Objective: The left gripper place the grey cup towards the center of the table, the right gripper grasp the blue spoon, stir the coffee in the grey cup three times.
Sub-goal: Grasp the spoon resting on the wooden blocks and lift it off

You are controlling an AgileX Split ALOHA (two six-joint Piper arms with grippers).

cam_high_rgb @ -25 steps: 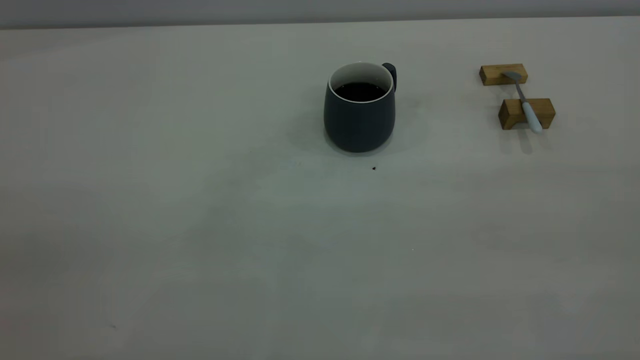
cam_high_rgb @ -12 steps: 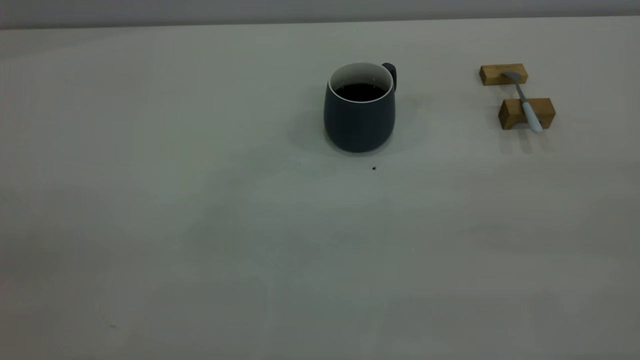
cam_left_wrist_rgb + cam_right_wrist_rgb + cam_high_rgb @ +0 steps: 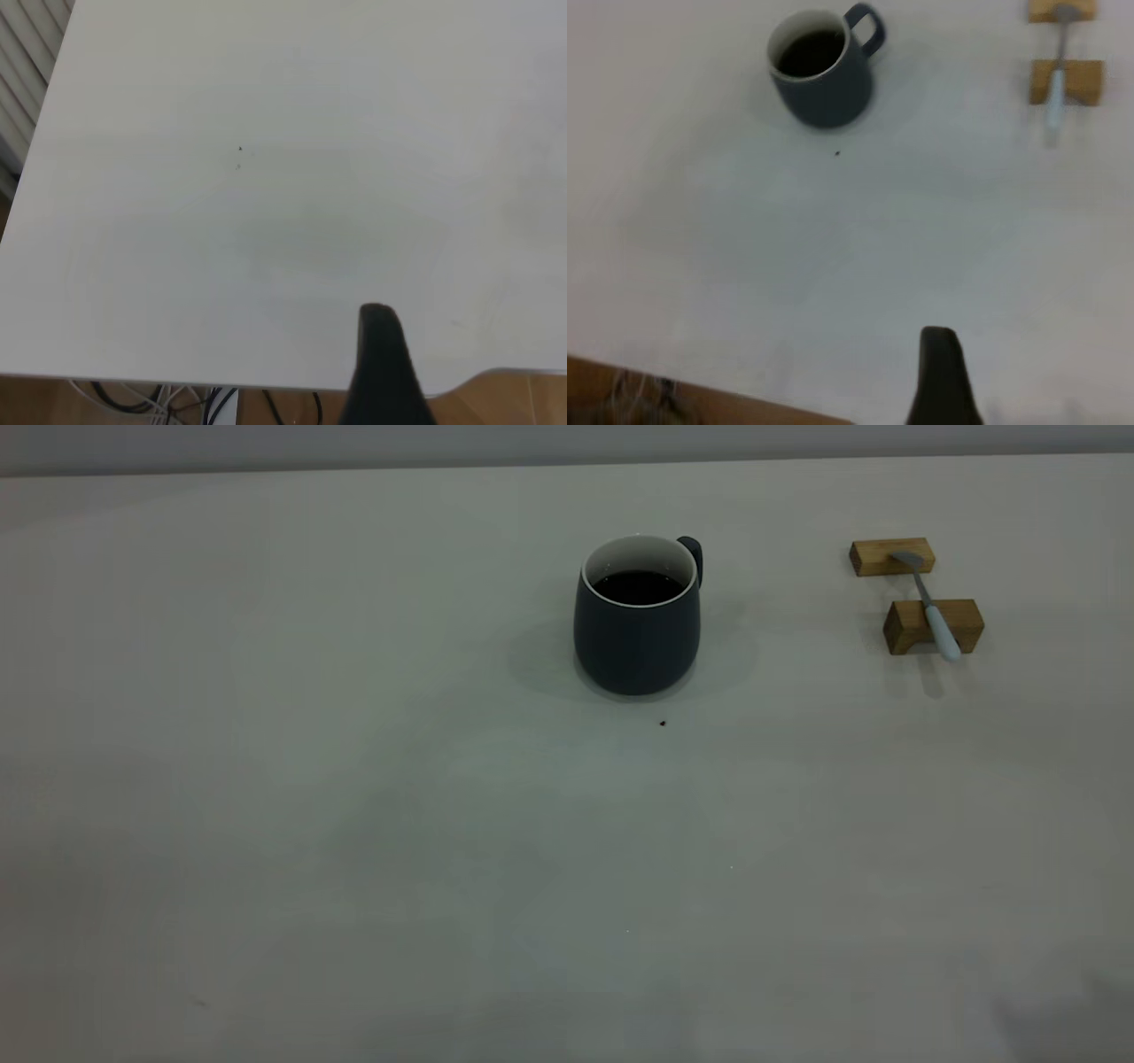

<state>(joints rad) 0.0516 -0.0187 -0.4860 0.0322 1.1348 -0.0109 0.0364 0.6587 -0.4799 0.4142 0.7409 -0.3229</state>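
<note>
The grey cup [image 3: 636,646] stands upright on the table [image 3: 354,824], a little behind its middle, handle turned to the far right; the coffee [image 3: 638,587] is dark and still inside. The blue spoon [image 3: 935,615] lies across two wooden blocks at the far right, bowl on the far block, pale handle over the near one. Neither arm shows in the exterior view. The right wrist view has the cup [image 3: 828,88] and spoon [image 3: 1056,88] far off, beyond a dark part of my right gripper [image 3: 941,381]. My left gripper [image 3: 383,376] hangs over bare table near its edge.
The far block [image 3: 890,556] and the near block [image 3: 912,627] carry the spoon. A tiny dark speck [image 3: 663,724] lies just in front of the cup. In the left wrist view the table's edge [image 3: 177,382] has cables and a wooden floor below it.
Cup and spoon have not moved. Faint shadows on the table have shifted, and a darker shadow has come in at the exterior view's lower right corner.
</note>
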